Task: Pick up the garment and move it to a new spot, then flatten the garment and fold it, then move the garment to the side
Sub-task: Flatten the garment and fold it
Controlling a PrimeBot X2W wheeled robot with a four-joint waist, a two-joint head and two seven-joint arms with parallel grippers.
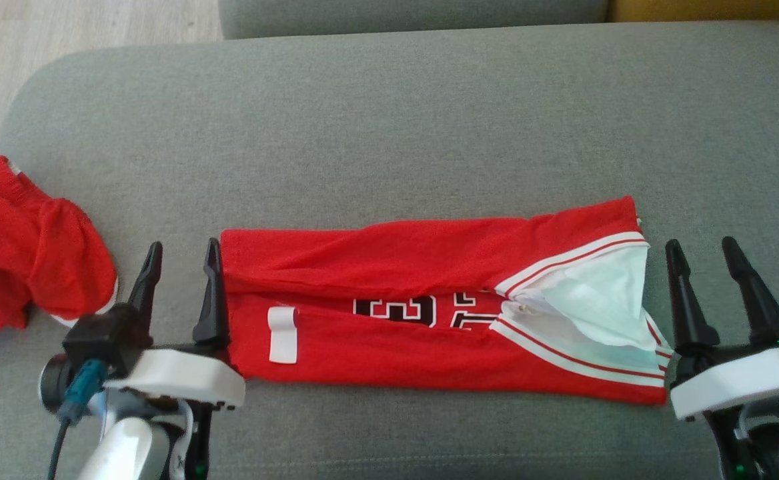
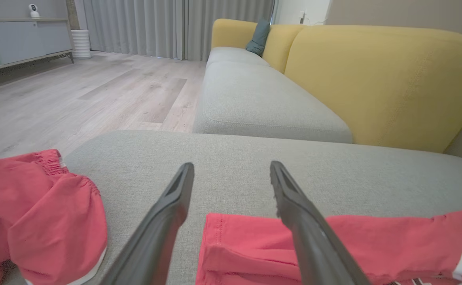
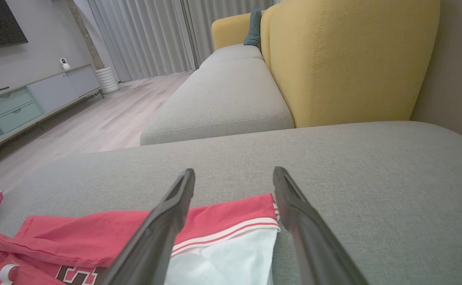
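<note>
Red mesh garment (image 1: 396, 313), a jersey with white trim, lies on the grey sofa cushion (image 1: 389, 133) just toward 6 o'clock of centre in the head view. It is folded into a long band running 9 to 3 o'clock.

- Left end effector (image 1: 184, 245), at 8 o'clock: released, fingers spread. Inner finger sits at the hem end; contact cannot be told.
- Right end effector (image 1: 699, 243), at 4 o'clock: released, fingers spread, just beside the neck end, apart from the cloth.
- Loose red shorts (image 1: 23, 247) at 9 o'clock, near the left end effector.

Judgement: long folds look done; the cross-fold or the move aside remains.

Risks:
1. The upper flap bulges and the two long edges meet unevenly. A pinch that catches the top layer alone would peel the band open.
2. White lining (image 1: 603, 293) gapes at the neck end. A finger could slip inside the opening instead of under the stack.
3. Unequal lift at the two ends would skew the band.
4. A leftward sweep could snag the shorts.
</note>
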